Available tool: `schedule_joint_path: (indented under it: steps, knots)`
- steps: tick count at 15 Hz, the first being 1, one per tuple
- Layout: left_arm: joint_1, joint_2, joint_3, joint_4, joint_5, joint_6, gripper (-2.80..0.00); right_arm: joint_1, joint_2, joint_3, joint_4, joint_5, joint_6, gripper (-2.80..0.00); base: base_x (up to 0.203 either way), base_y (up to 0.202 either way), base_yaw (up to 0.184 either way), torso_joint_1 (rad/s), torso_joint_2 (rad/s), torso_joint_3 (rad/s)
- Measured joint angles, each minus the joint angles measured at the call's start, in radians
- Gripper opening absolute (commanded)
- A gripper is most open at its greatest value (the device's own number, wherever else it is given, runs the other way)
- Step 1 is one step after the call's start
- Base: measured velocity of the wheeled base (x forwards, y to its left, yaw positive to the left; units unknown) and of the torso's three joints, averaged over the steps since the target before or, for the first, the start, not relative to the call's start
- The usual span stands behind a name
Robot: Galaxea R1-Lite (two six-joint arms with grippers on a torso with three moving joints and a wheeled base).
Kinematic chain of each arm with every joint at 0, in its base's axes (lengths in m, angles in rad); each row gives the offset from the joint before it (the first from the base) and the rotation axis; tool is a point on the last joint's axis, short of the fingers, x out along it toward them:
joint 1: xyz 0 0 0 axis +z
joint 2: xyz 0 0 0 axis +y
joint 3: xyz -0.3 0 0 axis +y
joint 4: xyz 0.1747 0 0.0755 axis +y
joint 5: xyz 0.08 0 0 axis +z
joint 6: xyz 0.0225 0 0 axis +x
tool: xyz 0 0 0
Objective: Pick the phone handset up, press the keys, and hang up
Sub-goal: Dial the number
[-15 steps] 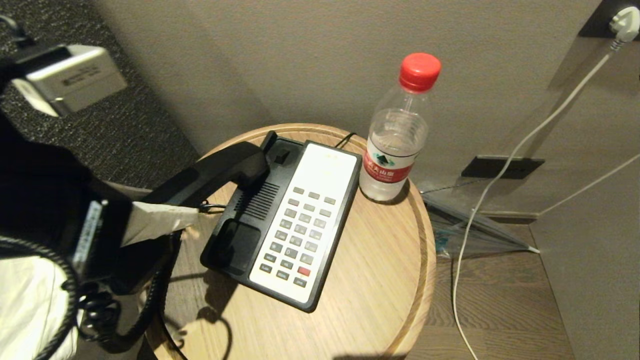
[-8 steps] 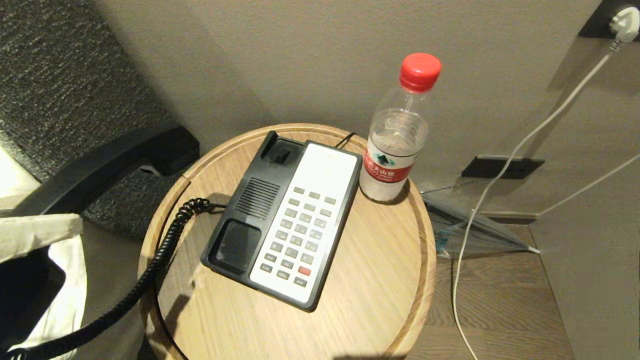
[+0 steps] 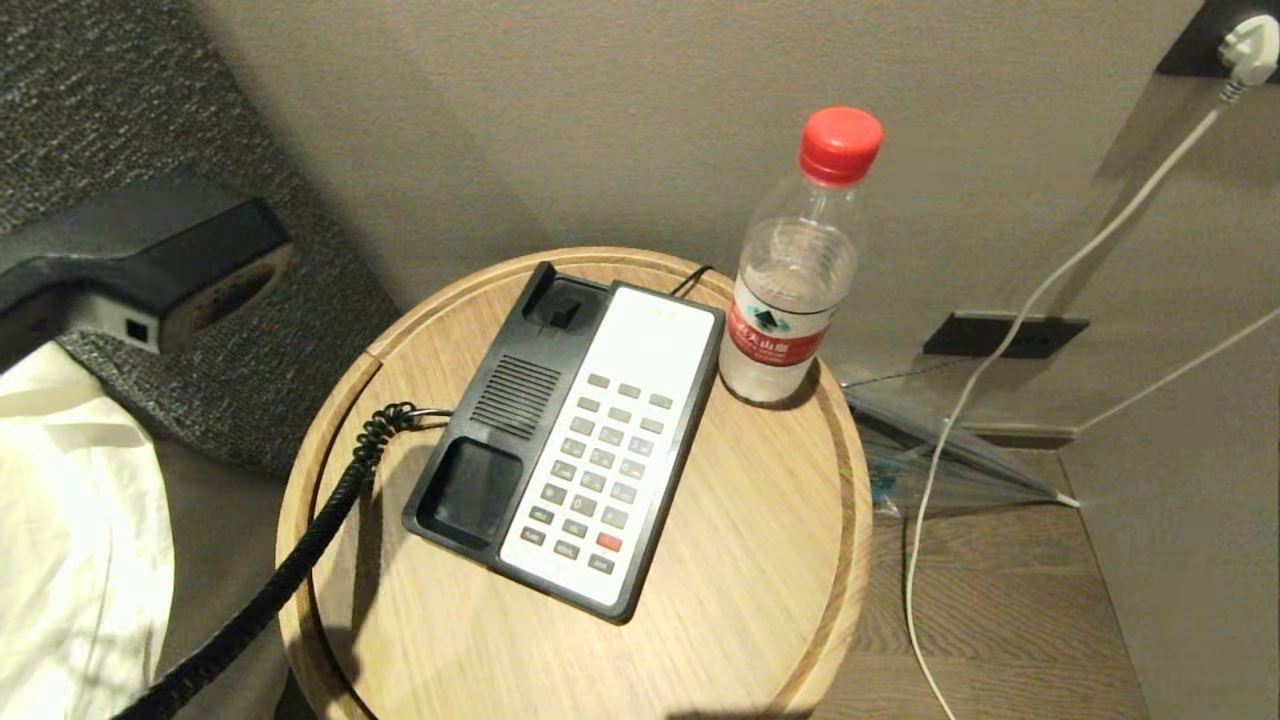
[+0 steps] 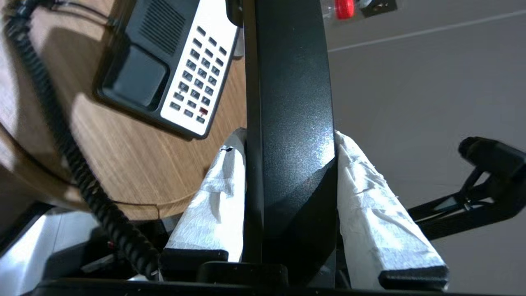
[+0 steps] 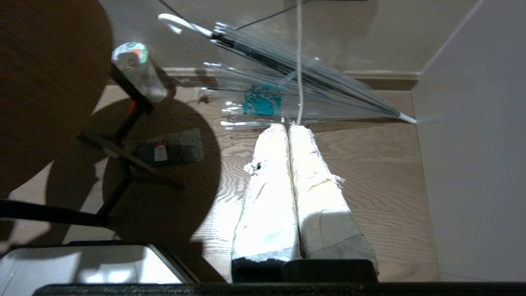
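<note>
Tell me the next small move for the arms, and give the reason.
Probably bring the right hand, shut and low over the floor, up toward the keys. The left hand already grips the phone handset off the phone base, and no key is being touched.

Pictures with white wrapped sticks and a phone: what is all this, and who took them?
A robot with two arms took them. One camera on its head looks down at a round table with a phone base, its keys and a water bottle. The others sit on its wrists. The white sticks are pincer fingers. The left pincer squeezes the black phone handset, lifted off the base. The right pincer is shut on nothing, hanging above the floor near a see-through umbrella.
</note>
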Motion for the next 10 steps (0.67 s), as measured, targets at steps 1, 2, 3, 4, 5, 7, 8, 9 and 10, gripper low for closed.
schedule_joint_path:
  steps: [1,2,3,4,5,7,8,9,10]
  knots:
    - [0.002,-0.021,0.048,-0.026,-0.001,0.0,-2.8,0.0,0.0,0.0,0.0,0.0,-0.001,-2.8,0.0,0.0,0.0,0.0,0.0,0.0]
    - [0.019,-0.039,0.105,-0.072,-0.008,0.0,-2.8,0.0,0.0,0.0,0.0,0.0,-0.001,-2.8,0.0,0.0,0.0,0.0,0.0,0.0]
    - [0.045,-0.054,0.159,-0.128,-0.022,0.0,-2.8,0.0,0.0,0.0,0.0,0.0,-0.001,-2.8,0.0,0.0,0.0,0.0,0.0,0.0]
    - [0.066,-0.067,0.21,-0.183,-0.045,-0.001,-2.8,0.0,0.0,0.0,0.0,0.0,-0.001,-2.8,0.0,0.0,0.0,0.0,0.0,0.0]
    - [0.081,-0.086,0.255,-0.231,-0.064,-0.004,-2.8,0.0,0.0,0.0,0.0,0.0,-0.003,-2.8,0.0,0.0,0.0,0.0,0.0,0.0]
    - [0.117,-0.127,0.318,-0.273,-0.068,-0.007,-2.8,0.0,0.0,0.0,0.0,0.0,-0.003,-2.8,0.0,0.0,0.0,0.0,0.0,0.0]
    - [0.131,-0.145,0.338,-0.29,-0.068,-0.011,-2.8,0.0,0.0,0.0,0.001,0.0,-0.003,-2.8,0.0,0.0,0.0,0.0,0.0,0.0]
    - [0.14,-0.16,0.36,-0.314,-0.067,-0.023,-2.8,0.0,0.0,0.0,0.005,0.0,-0.003,-2.8,0.0,0.0,0.0,0.0,0.0,0.0]
    - [0.146,-0.172,0.383,-0.329,-0.068,-0.029,-2.8,0.0,0.0,0.0,0.005,0.0,-0.003,-2.8,0.0,0.0,0.0,0.0,0.0,0.0]
